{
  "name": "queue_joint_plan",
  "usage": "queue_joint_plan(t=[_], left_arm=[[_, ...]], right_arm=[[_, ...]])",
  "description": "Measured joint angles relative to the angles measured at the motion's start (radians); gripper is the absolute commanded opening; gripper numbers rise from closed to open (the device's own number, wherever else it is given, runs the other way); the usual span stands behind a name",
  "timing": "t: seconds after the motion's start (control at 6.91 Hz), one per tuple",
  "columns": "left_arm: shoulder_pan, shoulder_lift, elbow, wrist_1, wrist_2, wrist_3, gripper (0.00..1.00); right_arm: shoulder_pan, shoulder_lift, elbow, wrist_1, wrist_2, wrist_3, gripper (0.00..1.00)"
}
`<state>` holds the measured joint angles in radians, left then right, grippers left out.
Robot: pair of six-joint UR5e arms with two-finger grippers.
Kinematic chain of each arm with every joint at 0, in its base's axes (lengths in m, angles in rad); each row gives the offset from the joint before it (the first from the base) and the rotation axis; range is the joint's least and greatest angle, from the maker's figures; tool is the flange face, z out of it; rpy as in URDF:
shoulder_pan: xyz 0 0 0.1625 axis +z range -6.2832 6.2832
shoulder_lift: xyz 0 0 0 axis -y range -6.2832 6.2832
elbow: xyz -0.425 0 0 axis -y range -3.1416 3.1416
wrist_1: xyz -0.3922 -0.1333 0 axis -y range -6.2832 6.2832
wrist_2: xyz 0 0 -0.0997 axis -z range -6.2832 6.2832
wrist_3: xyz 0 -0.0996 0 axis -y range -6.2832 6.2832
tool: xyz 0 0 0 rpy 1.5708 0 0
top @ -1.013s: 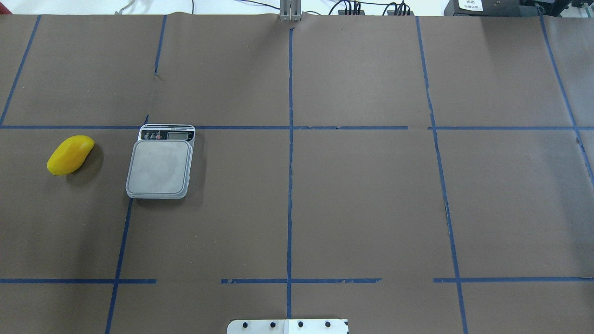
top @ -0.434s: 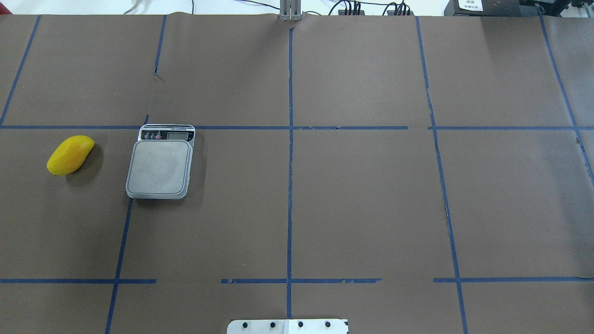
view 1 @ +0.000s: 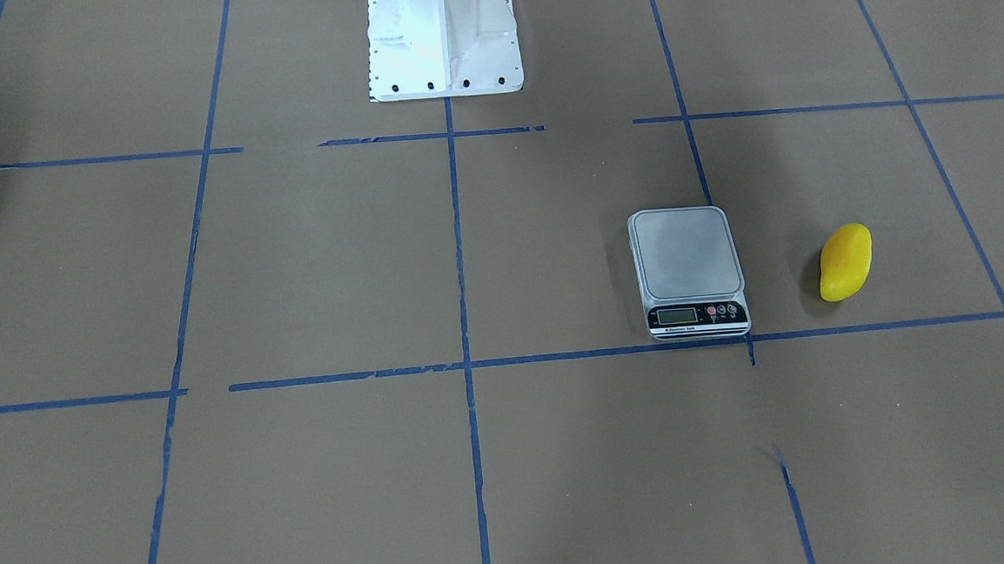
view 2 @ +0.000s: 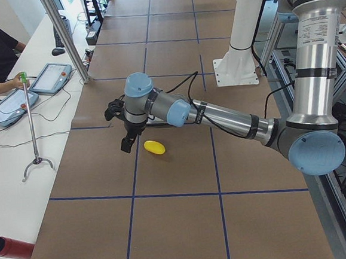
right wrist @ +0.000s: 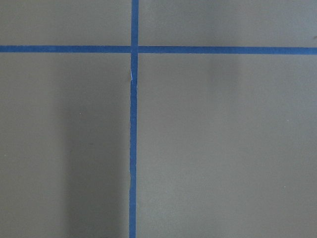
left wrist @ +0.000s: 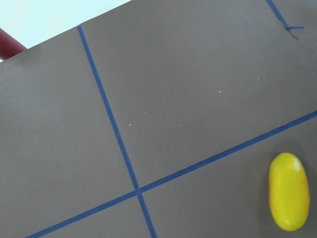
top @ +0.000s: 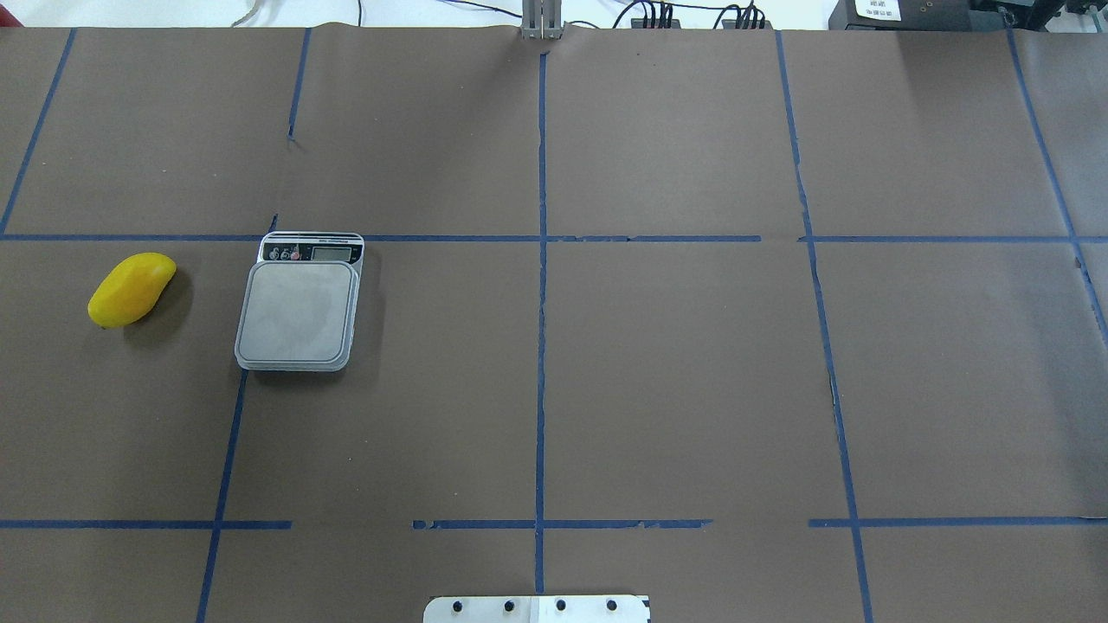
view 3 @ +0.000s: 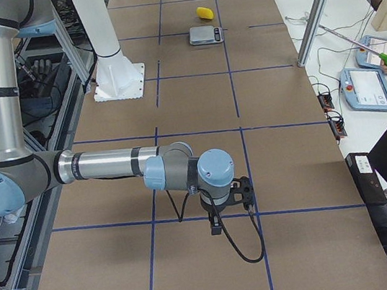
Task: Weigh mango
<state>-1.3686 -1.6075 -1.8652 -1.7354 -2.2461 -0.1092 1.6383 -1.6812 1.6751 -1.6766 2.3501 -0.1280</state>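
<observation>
The mango (top: 131,289) is bright yellow and lies on the brown table cover, to the left of the grey scale (top: 299,311) and apart from it. The scale's platform is bare. Both also show in the front-facing view, the mango (view 1: 846,262) and the scale (view 1: 686,262). In the exterior left view my left gripper (view 2: 126,144) hangs just beside the mango (view 2: 154,147), above the table. The left wrist view has the mango (left wrist: 289,198) at its lower right. My right gripper (view 3: 217,227) hangs over bare table far from the scale (view 3: 205,34). Both grippers are open.
The white robot base (view 1: 443,33) stands at the table's middle edge. Blue tape lines cross the cover. A metal post (view 2: 64,36), tablets (view 2: 49,78) and a red cylinder (view 2: 8,247) lie beyond the table's far side, by an operator.
</observation>
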Motion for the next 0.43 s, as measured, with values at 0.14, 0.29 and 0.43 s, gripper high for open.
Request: queue_joint_plan(t=[0.14, 0.29, 0.43], left_arm=[[0.086, 0.000, 0.011, -0.033, 0.006, -0.118, 1.00], [0.169, 0.001, 0.053, -0.122, 0.014, -0.253, 1.00], [0.240, 0.002, 0.115, -0.246, 0.030, -0.375, 1.00]], right_arm=[[0.000, 0.000, 0.000, 0.000, 0.000, 0.000, 1.00], [0.000, 0.000, 0.000, 0.000, 0.000, 0.001, 1.00], [0.000, 0.000, -0.001, 0.000, 0.000, 0.001, 1.00]])
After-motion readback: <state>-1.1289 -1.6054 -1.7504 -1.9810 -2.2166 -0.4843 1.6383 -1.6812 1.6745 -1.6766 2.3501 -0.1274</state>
